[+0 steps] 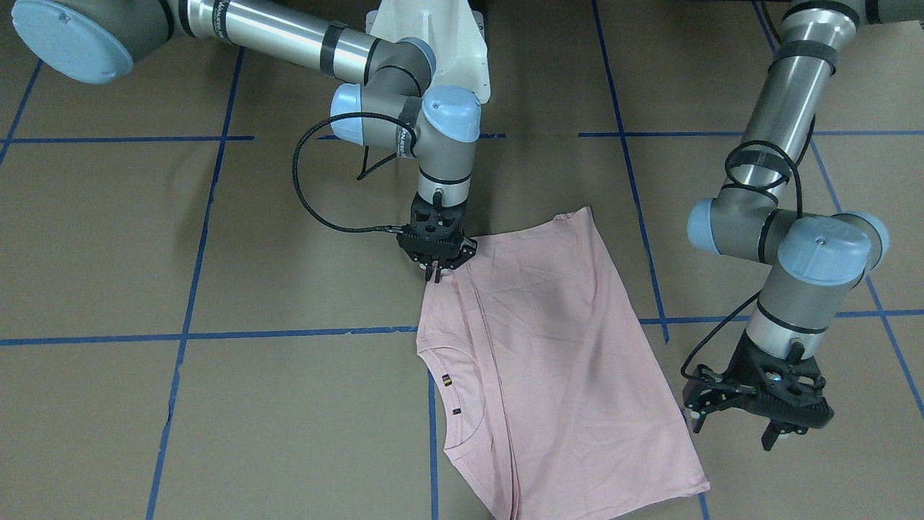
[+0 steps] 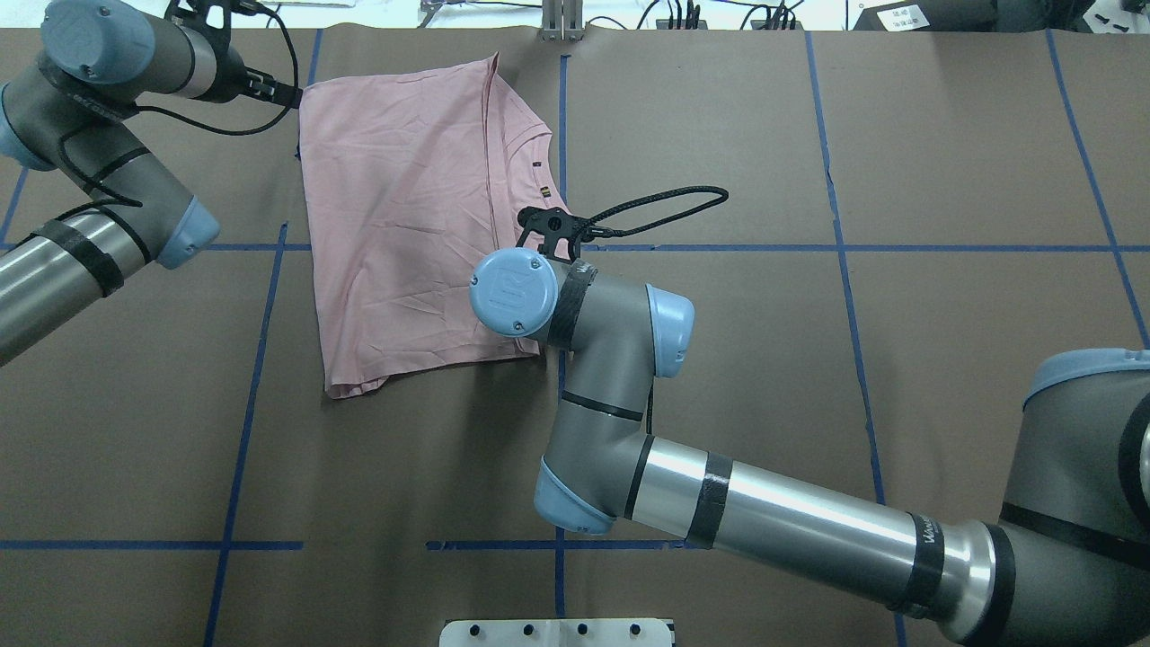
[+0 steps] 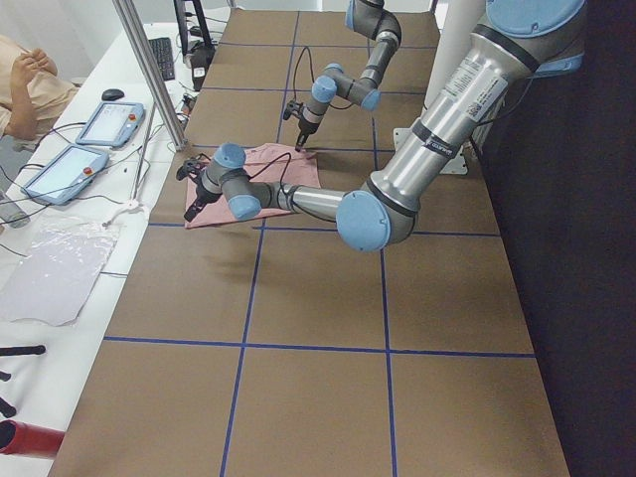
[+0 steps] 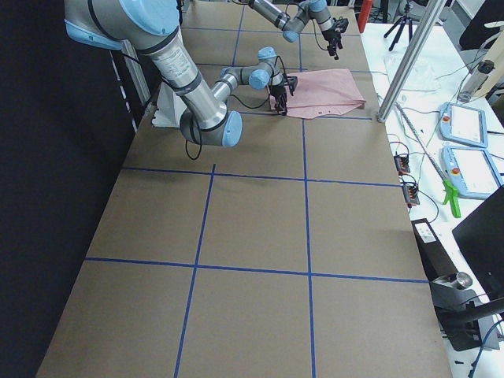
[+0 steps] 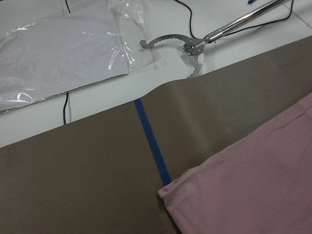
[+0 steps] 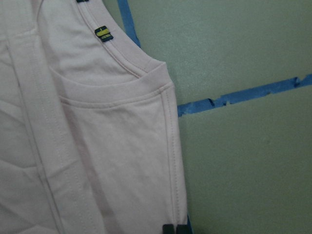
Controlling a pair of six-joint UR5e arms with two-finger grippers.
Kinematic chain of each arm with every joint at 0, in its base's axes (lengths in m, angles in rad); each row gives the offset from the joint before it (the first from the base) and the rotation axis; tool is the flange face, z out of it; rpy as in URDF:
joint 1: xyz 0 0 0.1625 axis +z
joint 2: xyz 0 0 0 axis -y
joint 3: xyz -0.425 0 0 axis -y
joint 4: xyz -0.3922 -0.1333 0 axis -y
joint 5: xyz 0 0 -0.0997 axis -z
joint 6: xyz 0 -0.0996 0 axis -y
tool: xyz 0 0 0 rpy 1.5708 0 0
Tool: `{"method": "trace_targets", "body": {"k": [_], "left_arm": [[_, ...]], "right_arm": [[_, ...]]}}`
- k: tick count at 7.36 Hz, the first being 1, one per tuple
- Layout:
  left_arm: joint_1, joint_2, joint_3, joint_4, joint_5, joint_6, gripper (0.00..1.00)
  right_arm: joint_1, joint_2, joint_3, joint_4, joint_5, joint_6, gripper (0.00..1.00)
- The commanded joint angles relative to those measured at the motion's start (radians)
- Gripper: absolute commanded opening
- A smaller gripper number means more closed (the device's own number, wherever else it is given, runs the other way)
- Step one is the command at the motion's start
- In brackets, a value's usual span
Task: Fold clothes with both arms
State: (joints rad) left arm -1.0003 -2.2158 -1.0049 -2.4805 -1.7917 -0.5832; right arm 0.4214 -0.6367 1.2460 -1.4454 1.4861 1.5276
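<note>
The pale pink T-shirt (image 1: 556,347) lies folded lengthwise on the brown table, its ribbed neckline (image 6: 122,61) and small tag facing out; no print shows. My right gripper (image 1: 435,274) points straight down at the shirt's shoulder corner. In the right wrist view its fingertips (image 6: 168,229) sit close together on the side hem, closing on the fabric. My left gripper (image 1: 736,430) hovers just off the shirt's opposite long edge, open and holding nothing. In the left wrist view only the shirt's corner (image 5: 168,192) shows, with no fingers in sight.
Blue tape lines (image 1: 188,336) grid the table. The white pedestal base (image 1: 440,43) stands behind the right arm. Past the table's far edge lie a clear plastic sheet (image 5: 58,53) and a metal tool (image 5: 190,44). Tablets (image 3: 70,169) and a seated person (image 3: 20,89) are at the side bench.
</note>
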Motion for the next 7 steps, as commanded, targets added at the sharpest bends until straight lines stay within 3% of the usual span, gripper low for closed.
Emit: {"method": "trace_targets", "body": {"k": [1, 3, 4, 6, 7], "left_arm": [[0.000, 0.002, -0.012, 0.000, 0.000, -0.003, 1.00], [0.000, 0.016, -0.036, 0.000, -0.002, -0.012, 1.00], [0.002, 0.018, -0.038, 0.000, 0.000, -0.023, 1.00], [0.003, 0.016, -0.038, 0.000, 0.000, -0.023, 1.00], [0.003, 0.016, -0.038, -0.002, -0.002, -0.023, 1.00]], "right_arm": [[-0.003, 0.000, 0.001, -0.003, -0.009, 0.011, 0.00], [-0.001, -0.014, 0.018, -0.006, -0.017, -0.001, 0.00], [-0.001, -0.056, 0.079, -0.015, -0.015, -0.003, 0.00], [-0.035, -0.247, 0.375, -0.111, -0.023, 0.000, 0.00], [-0.106, -0.340, 0.523, -0.175, -0.083, 0.006, 0.00]]}}
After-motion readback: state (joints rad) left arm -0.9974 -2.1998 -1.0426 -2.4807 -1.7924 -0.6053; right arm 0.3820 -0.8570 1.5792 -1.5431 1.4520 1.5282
